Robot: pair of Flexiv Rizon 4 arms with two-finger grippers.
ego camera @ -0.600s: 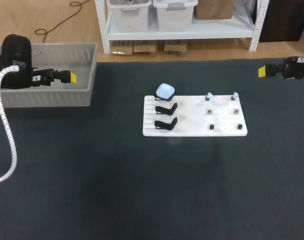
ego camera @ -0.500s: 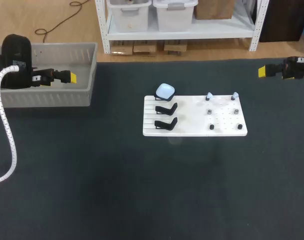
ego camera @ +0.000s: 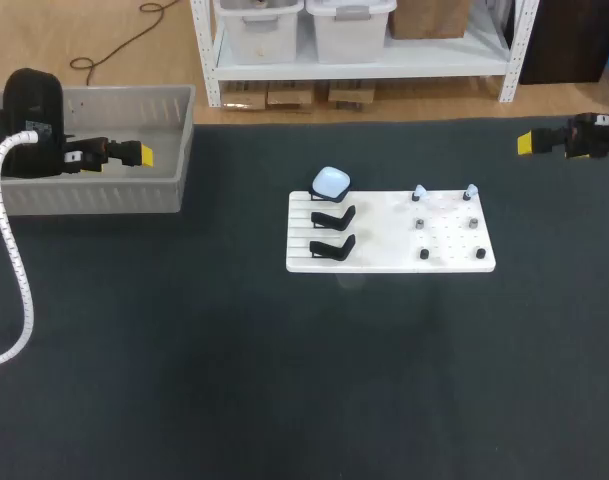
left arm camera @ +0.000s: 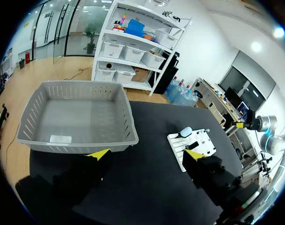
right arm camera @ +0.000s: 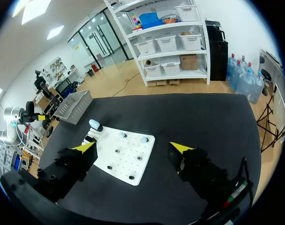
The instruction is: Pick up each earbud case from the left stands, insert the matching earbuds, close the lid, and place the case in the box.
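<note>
Case (ego camera: 331, 182): one, pale, rounded; perched at rear-left corner of white board (ego camera: 384, 250). Likely light, rigid, slippery; grip across its flat sides. Left pincer (left arm camera: 147, 154), right pincer (right arm camera: 132, 147): both wide, empty.

One earbud case (ego camera: 331, 181) is counted, against three black stands (ego camera: 333, 216). Two earbuds (ego camera: 419, 190) are counted on pegs, and four dark pegs (ego camera: 424, 254) are counted besides. One white board (ego camera: 384, 262) and one grey slatted box (ego camera: 94, 195) are counted. Two tools are counted: the left tool (ego camera: 141, 156) and the right tool (ego camera: 527, 143).
</note>
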